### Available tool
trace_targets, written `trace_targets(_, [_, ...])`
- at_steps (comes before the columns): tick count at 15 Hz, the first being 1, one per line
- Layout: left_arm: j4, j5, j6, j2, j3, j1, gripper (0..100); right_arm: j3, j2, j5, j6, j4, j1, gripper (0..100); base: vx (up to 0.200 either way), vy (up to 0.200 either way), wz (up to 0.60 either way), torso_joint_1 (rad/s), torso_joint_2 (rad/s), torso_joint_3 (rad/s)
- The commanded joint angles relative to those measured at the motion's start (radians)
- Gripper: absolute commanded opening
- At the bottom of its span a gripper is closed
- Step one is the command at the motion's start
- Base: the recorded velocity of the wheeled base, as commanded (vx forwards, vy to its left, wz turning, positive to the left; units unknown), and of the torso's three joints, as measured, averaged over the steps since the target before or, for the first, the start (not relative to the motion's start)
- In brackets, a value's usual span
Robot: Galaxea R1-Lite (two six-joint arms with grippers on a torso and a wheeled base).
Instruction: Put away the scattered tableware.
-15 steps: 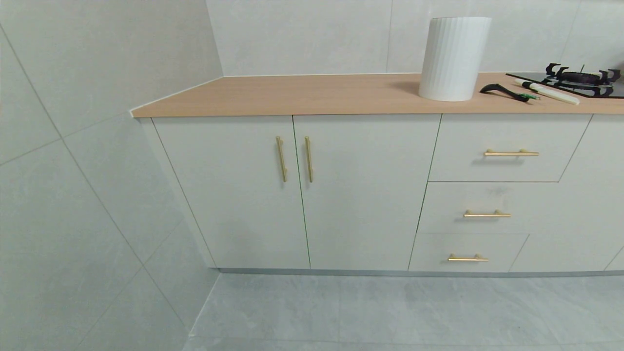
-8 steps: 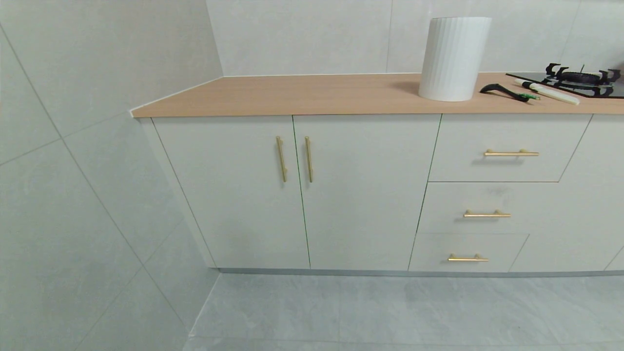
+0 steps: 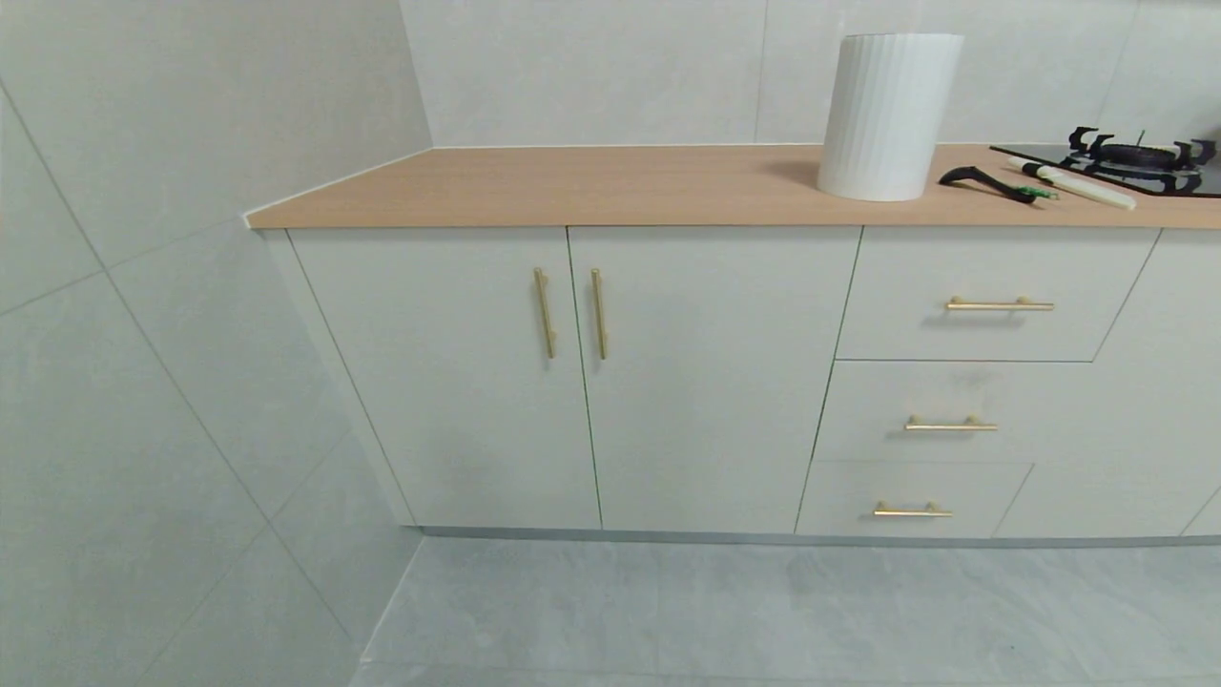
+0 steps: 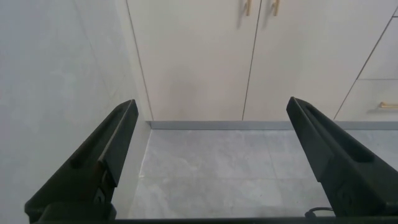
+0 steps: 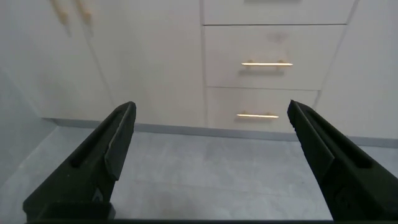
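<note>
A run of pale cream cabinets with slim brass bar handles (image 3: 706, 382) stands before the robot, topped by a long wood-grain worktop (image 3: 591, 181). Toward the worktop's right end stands a tall white ribbed cylindrical holder (image 3: 887, 114), upright and probably the place for the loose pieces. It looks like ceramic or stiff plastic, so it could tip or chip if knocked. Further right is a black gas hob with a cast pan support (image 3: 1140, 157). The left gripper (image 4: 211, 109) and the right gripper (image 5: 211, 107) both hang low before the cabinet fronts, over the grey tiled floor (image 3: 763, 611). Each has its black jaws spread wide with nothing between them, well apart from the tableware. A long cream-white utensil (image 3: 1083, 184) lies flat at the hob's near edge. Just beside it, closer to the holder, lies a smaller black-handled utensil with a green tip (image 3: 983, 179). Both look light, rigid and smooth, and likely to slide or roll when nudged. Because they lie so flat, a pinch across the middle of the handle seems the safest hold.
</note>
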Motion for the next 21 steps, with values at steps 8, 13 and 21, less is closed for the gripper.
trace_targets(8, [-0.001, 0.0, 0.001, 0.001, 0.0, 0.001, 100, 0.0, 0.0, -0.019, -0.023, -0.001, 0.001, 100, 0.0, -0.125, 0.0, 0.004, 0.0, 0.001])
trace_targets(13, [-0.001, 0.0, 0.001, 0.001, 0.0, 0.001, 100, 0.0, 0.002, -0.019, -0.023, -0.001, 0.001, 100, 0.0, 0.0, 0.0, 0.0, 0.0, 0.0])
trace_targets(21, [-0.001, -0.002, 0.007, 0.001, 0.0, 0.001, 100, 0.0, 0.002, -0.019, -0.023, -0.001, 0.001, 100, 0.0, -0.05, 0.0, 0.001, 0.0, 0.001])
